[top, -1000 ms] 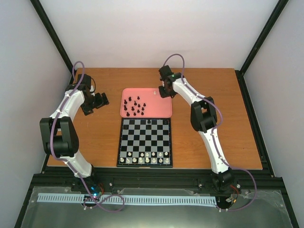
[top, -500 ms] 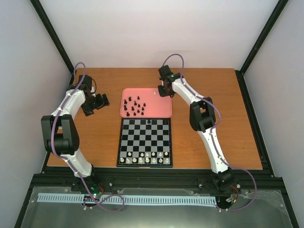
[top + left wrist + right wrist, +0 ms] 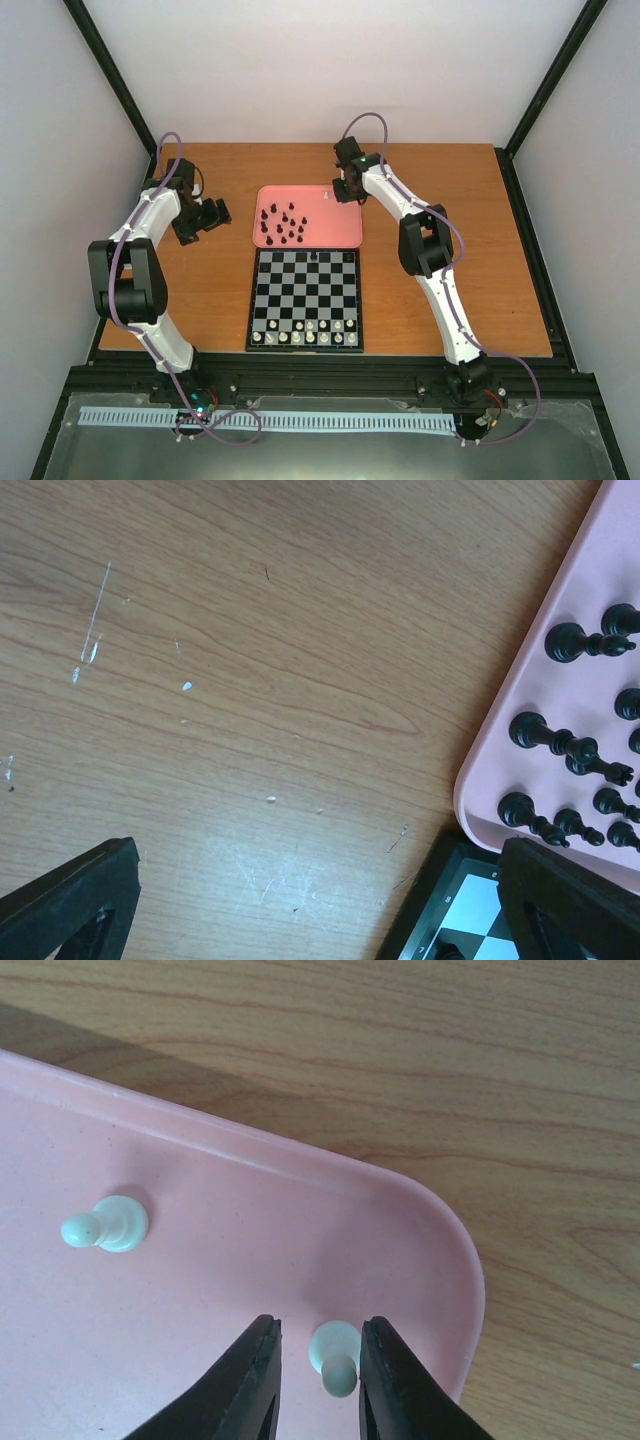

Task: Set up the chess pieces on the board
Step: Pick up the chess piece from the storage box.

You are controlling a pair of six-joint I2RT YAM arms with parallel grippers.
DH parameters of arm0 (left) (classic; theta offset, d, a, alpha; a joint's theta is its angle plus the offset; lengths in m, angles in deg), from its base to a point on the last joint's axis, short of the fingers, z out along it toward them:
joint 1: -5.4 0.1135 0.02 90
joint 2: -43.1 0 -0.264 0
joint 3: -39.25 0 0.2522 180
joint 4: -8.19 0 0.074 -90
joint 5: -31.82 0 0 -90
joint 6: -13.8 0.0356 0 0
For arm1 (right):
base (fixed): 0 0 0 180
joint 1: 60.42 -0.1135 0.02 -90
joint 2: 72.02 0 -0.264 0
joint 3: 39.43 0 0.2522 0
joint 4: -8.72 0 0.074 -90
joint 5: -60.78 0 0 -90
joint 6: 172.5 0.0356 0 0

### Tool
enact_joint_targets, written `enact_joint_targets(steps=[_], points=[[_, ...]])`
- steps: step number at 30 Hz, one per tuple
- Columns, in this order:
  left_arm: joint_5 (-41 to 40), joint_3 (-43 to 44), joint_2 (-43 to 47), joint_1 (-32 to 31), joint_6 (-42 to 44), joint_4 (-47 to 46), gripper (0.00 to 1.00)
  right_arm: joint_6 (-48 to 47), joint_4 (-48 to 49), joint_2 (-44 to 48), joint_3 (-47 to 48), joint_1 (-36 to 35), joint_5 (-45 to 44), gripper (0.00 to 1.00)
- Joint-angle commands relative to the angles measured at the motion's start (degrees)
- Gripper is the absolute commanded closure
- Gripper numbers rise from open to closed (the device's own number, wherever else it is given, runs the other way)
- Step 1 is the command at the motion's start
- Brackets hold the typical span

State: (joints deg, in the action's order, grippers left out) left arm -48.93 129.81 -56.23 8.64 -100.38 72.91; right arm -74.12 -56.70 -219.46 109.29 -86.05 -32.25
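The board [image 3: 305, 298] lies at the table's near middle, with two rows of cream-white chess pieces [image 3: 305, 337] on its near edge and two black pieces [image 3: 314, 256] on its far row. Several black pieces [image 3: 285, 225] stand in the pink tray [image 3: 340, 235] behind it. My right gripper [image 3: 347, 188] is over the tray's far right corner. In the right wrist view its open fingers [image 3: 255, 1380] straddle a white pawn [image 3: 337, 1355], which sits close to the right finger; a second white pawn [image 3: 105, 1226] stands to the left. My left gripper [image 3: 205, 215] is wide open and empty over bare wood left of the tray.
In the left wrist view the tray's corner [image 3: 570, 710] with black pieces [image 3: 560, 742] and the board's corner [image 3: 470, 910] lie at the right, beside scratched wood. A black frame and pale walls bound the table.
The left arm's elbow has shifted slightly. The right gripper stays over the tray's far right corner with almost no movement.
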Motion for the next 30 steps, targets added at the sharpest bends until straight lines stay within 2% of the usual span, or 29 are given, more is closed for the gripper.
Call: enact_joint_targets(steps=[1,17,24,30], points=[[0.41,2.22,-0.97,-0.26,0.63,-0.42,0.0,0.14,-0.24,-1.27,1.45,0.56,-0.99,0.77],[0.3,1.56,-0.45,-0.26,0.52,-0.32,0.0,0.59,-1.58,0.66,0.95,0.45,0.36,0.97],[-0.14,1.34,0.41,-0.21,0.5,-0.18,0.0,0.79,1.44,11.71,-7.4,-2.06,0.74,0.97],[-0.35,0.43,1.39,-0.26,0.44,-0.29,0.0,0.54,0.39,19.96,-12.94,-6.91,2.17,0.97]])
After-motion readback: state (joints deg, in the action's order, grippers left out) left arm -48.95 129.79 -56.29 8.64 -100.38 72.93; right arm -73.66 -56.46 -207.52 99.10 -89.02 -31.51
